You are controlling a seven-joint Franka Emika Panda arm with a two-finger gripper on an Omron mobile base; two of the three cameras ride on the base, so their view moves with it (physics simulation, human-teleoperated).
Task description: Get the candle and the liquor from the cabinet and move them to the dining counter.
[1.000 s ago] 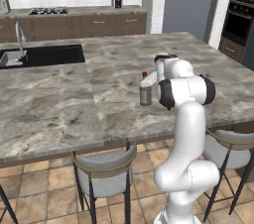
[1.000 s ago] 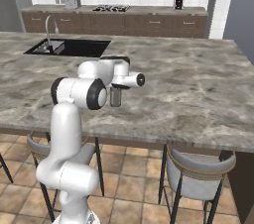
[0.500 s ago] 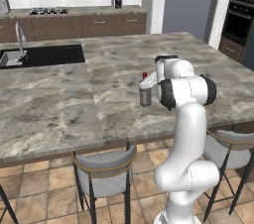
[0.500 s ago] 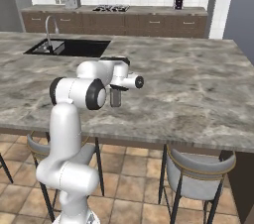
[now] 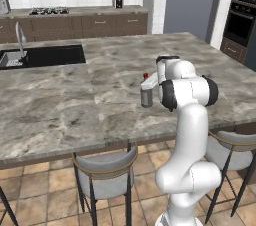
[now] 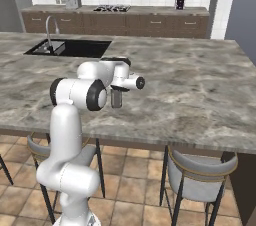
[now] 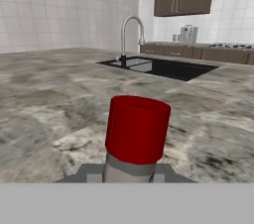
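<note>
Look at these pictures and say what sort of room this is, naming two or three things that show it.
Most likely a home kitchen, rendered rather than real. A sink with a curved tap is set into a large marble island, grey stools stand along its edge, and a hob sits on the tiled back counter.

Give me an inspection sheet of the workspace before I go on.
Surface: island top, veined marble, sink set in its far side.
Job's things: liquor upright over the island, red cap up; candle not seen.
Clutter: nothing seen.
End effector: shut on the liquor.
Cables: nothing seen.
Surroundings: stools at the near edge, faucet, back worktop with hob, wall ovens.
</note>
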